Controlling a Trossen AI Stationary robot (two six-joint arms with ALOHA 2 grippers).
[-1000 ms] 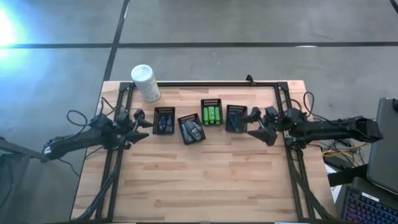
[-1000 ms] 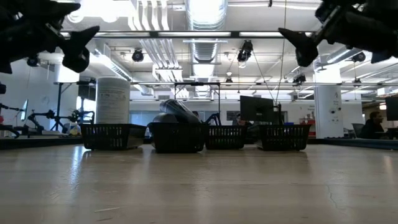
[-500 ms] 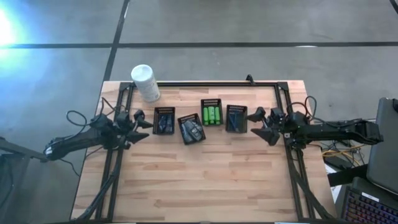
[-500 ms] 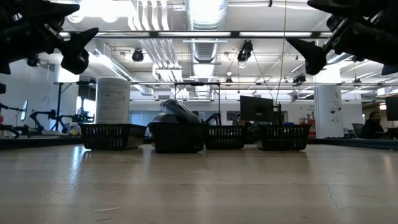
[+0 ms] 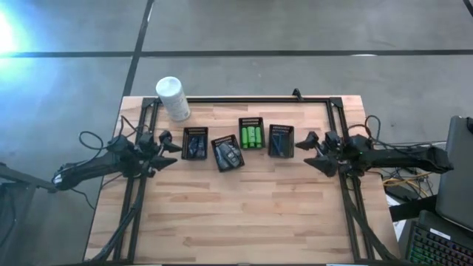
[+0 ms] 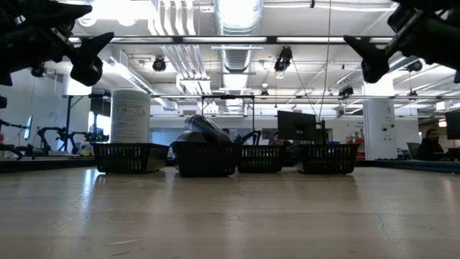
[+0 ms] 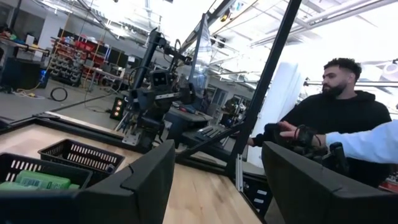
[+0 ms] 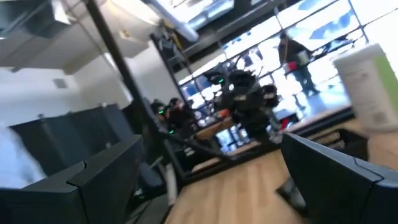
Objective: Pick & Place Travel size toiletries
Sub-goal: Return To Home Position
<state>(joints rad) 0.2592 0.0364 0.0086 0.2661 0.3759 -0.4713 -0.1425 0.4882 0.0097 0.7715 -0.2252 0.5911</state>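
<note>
Travel-size toiletries [image 5: 228,155], bright green small bottles [image 5: 252,137] among them: all lodged in four black slatted baskets [image 5: 195,130] on the light wooden counter [image 5: 244,214]. Sorting looks finished. Left arm [image 5: 96,166], right arm [image 5: 399,154], at the counter's sides: jaws spread, empty.

High view: grey concrete floor [image 5: 295,29] fills the top, crossed by dark seams [image 5: 244,53]. White glare [image 5: 6,33] at the upper left edge. Pale plank table [image 5: 236,214] in the centre, keyboard [image 5: 442,247] in the lower right corner.

Low view: open ceiling, silver ducts [image 6: 237,54] and strip lights [image 6: 237,13] across the top. White column [image 6: 375,126] at right, dark monitor [image 6: 295,124] right of centre.

Left wrist view: shelving [image 7: 71,62] at upper left, person in black hoodie [image 7: 345,121] at right.

Right wrist view: bright windows [image 8: 311,31] at upper right.
</note>
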